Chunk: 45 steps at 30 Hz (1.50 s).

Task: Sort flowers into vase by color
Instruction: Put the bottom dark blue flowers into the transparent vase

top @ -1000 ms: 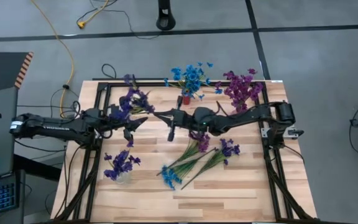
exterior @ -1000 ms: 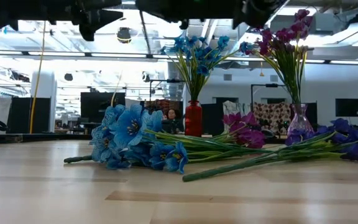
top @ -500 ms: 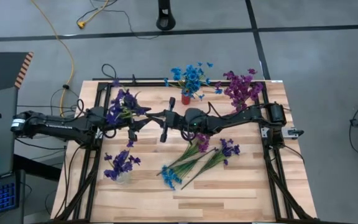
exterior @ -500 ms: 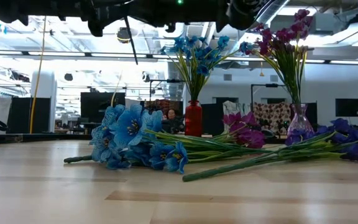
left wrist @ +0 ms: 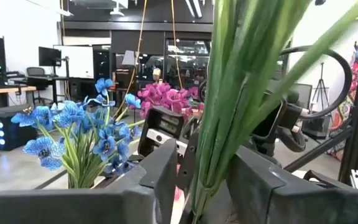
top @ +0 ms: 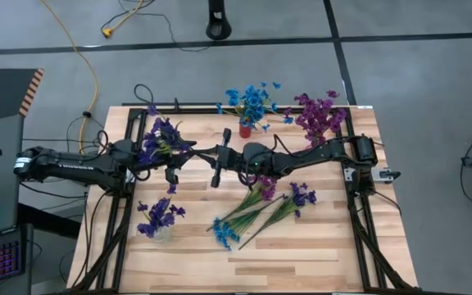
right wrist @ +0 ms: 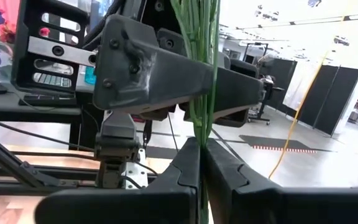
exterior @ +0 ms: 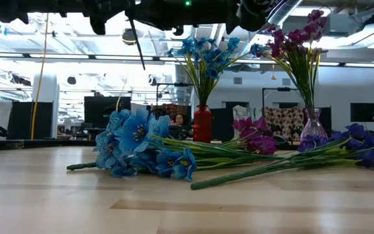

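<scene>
A bunch of dark violet flowers (top: 161,138) is held in the air over the table's far left, with its green stems (top: 197,152) running level toward the right. My right gripper (top: 210,153) is shut on those stems. My left gripper (top: 183,157) is open, one finger (left wrist: 166,177) on each side of the same stems (left wrist: 213,124); whether it touches them I cannot tell. Loose blue (top: 224,233), magenta (top: 263,188) and violet flowers (top: 302,195) lie flat on the wood. My right gripper pinches the green stems near their cut ends (right wrist: 202,118) between its two fingers (right wrist: 185,162), coming level from the table's right side. The bunch is lifted clear of the table, and its blossoms point toward the far left.
A red vase of blue flowers (top: 245,129) and a clear vase of magenta flowers (top: 318,123) stand at the far edge. A glass vase of violet flowers (top: 159,223) stands near left. A black frame (top: 133,123) rims the table. Bare wood lies along the near edge.
My right gripper has moved the violet bunch only slightly toward the table's left, and my left gripper's fingers have closed partway. The blossoms shifted left and slightly toward the near edge. Over the last half second both arms have kept almost still.
</scene>
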### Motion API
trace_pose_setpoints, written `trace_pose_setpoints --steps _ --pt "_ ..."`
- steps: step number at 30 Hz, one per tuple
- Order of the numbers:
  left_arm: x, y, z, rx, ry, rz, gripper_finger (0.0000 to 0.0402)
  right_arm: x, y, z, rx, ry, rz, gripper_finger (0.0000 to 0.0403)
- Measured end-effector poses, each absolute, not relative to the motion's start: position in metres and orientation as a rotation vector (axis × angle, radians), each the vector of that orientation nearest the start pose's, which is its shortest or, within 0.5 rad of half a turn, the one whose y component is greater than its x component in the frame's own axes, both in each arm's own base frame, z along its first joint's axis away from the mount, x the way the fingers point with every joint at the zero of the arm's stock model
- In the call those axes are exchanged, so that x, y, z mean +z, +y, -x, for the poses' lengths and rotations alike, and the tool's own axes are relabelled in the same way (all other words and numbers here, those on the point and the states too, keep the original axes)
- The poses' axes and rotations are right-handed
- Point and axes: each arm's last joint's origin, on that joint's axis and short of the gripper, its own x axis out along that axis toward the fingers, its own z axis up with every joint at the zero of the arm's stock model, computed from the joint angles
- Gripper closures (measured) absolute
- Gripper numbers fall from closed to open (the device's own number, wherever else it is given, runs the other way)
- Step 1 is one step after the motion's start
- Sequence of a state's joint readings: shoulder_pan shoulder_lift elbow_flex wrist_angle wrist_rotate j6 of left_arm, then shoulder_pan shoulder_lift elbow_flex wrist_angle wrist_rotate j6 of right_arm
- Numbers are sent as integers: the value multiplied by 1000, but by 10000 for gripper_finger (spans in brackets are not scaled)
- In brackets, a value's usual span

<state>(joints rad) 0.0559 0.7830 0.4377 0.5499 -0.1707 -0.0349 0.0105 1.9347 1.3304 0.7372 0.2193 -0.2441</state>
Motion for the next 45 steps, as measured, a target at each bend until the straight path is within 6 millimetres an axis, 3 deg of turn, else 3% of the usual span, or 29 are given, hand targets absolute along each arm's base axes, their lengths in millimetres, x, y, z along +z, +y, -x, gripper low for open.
trace_pose_setpoints --steps 14,26,33,42,45 --pt "283 16 -177 272 -211 64 377 273 -2 -445 -229 -102 227 333" --pt "287 16 -171 280 -119 97 396 273 9 -443 -255 -65 228 201" --pt "307 11 -152 258 -28 125 396 289 27 -427 -205 47 247 173" --pt "342 -2 -103 212 123 181 396 304 54 -405 -121 167 277 173" --pt "344 -5 -91 221 123 206 396 307 61 -402 -105 170 280 173"
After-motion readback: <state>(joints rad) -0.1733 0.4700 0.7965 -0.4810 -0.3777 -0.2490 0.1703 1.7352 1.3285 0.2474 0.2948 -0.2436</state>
